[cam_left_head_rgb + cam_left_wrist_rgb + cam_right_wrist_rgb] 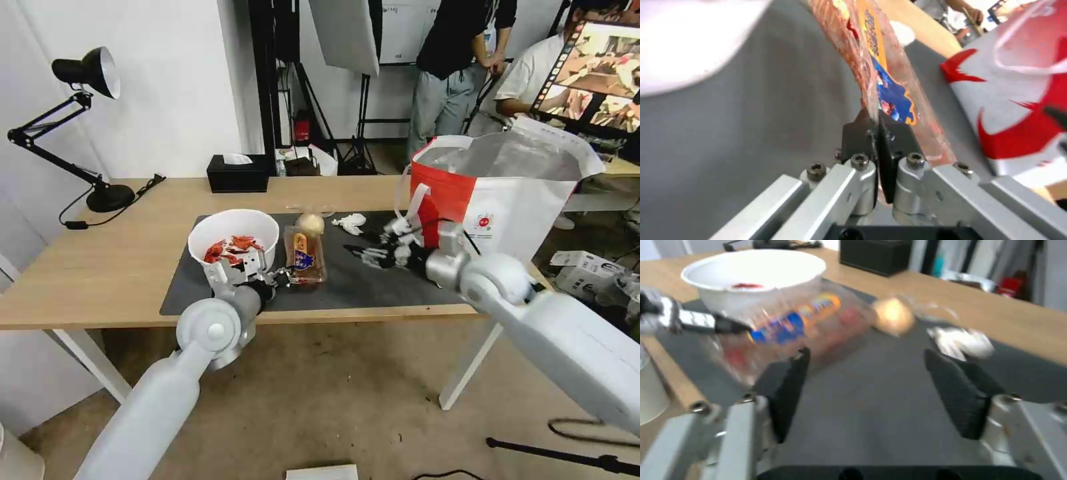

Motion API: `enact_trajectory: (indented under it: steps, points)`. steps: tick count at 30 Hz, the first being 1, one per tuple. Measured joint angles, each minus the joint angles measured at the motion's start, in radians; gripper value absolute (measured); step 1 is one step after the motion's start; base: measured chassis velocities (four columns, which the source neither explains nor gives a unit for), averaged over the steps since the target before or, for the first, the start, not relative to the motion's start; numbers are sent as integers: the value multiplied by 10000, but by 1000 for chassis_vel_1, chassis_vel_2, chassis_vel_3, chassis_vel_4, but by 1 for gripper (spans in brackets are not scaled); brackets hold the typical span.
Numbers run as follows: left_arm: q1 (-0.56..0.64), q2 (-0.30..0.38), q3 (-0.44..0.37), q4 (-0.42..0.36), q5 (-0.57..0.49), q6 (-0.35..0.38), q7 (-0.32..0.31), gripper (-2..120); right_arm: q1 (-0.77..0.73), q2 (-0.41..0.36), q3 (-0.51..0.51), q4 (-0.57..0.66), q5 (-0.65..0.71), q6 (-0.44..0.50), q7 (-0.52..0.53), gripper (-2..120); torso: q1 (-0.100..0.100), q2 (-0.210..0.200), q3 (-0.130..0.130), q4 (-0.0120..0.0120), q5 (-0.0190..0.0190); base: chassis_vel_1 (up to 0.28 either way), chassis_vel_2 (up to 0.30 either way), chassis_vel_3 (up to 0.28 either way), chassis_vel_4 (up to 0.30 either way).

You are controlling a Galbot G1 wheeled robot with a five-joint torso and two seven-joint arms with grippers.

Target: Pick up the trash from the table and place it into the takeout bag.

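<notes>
My left gripper (285, 275) is shut on the near edge of the clear plastic tray (305, 257), which has an orange and blue label (880, 66). The white bowl (233, 241) of red crayfish shells stands just left of it on the dark mat (373, 280). Behind the tray lie the wrapped bun (310, 223) and the crumpled tissue (351, 222). My right gripper (363, 253) hovers open over the mat, right of the tray, its fingers (789, 390) empty. The takeout bag (507, 193) stands open at the table's (87, 267) right end.
A black tissue box (238, 173) sits at the table's back edge, and a black desk lamp (93, 133) stands at the far left. People stand behind the bag. Boxes lie on the floor at the right.
</notes>
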Motion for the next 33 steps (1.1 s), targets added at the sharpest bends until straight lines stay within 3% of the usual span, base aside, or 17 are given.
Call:
enact_trajectory:
  steps: [1, 3, 5, 8, 10, 13, 19, 23, 25, 28, 29, 33]
  points:
    - [0, 0, 0, 0, 0, 0, 0, 0, 0, 0, 0, 0, 0, 0, 0, 75, 0, 0, 0, 0, 0, 0, 0, 0, 0]
    - [125, 93, -12, -441, -134, 0, -94, 0, -1588, -306, 1342, 713, -54, 209, 100, 85, -1, 0, -1, -4, -3, 0, 0, 0, 0]
    - [263, 171, -123, -765, -178, -7, -127, 0, -2269, -413, 1838, 986, -204, 364, 102, 91, -1, 1, -2, -8, -5, 0, 0, 0, 0]
    - [529, 372, -384, -1345, -351, -84, -265, 0, -3416, -416, 2616, 1366, -565, 770, 98, 99, -1, 1, 0, 6, -2, 0, 0, 0, 0]
    - [543, 431, -435, -1507, -451, -112, -288, 0, -3874, -383, 2926, 1520, -709, 957, 102, 100, 0, 1, 0, 6, -3, 0, 0, 0, 0]
    - [322, 710, -463, -1940, -849, -157, -353, 0, -5409, -142, 3939, 1890, -1454, 2050, 157, 100, -1, 1, 0, 2, -3, 0, 0, 0, 0]
    - [-858, 935, 100, -2171, -1435, -251, -794, 0, -7503, 723, 5286, 2586, -2206, 2562, 137, 100, -1, 0, 1, 3, -6, 0, 0, 0, 0]
    - [-2741, 792, 1191, -1839, -2103, -399, -1254, 0, -9148, 1817, 6144, 3097, -2884, 2923, -188, 100, -1, 0, 1, -2, -4, 0, 0, 0, 0]
    - [-3044, 722, 1380, -1743, -2196, -412, -1319, 0, -9359, 2016, 6269, 3158, -3007, 2978, -266, 100, 0, 0, 1, 0, -6, 0, 0, 0, 0]
    - [-5212, 31, 2618, -797, -2687, -470, -1739, 0, -10092, 2963, 6682, 3405, -3561, 3241, -531, 100, 1, -1, 2, 0, -5, 0, 0, 0, 0]
    - [-5212, 31, 2618, -797, -2687, -470, -1739, 0, -10092, 2963, 6682, 3405, -3561, 3241, -531, 100, 1, -1, 2, 0, -5, 0, 0, 0, 0]
    - [-7139, -898, 3771, 283, -2997, -610, -2155, 0, -10412, 3764, 6746, 3554, -3935, 3365, -652, 100, 2, -1, 2, -1, -1, 0, 0, 0, 0]
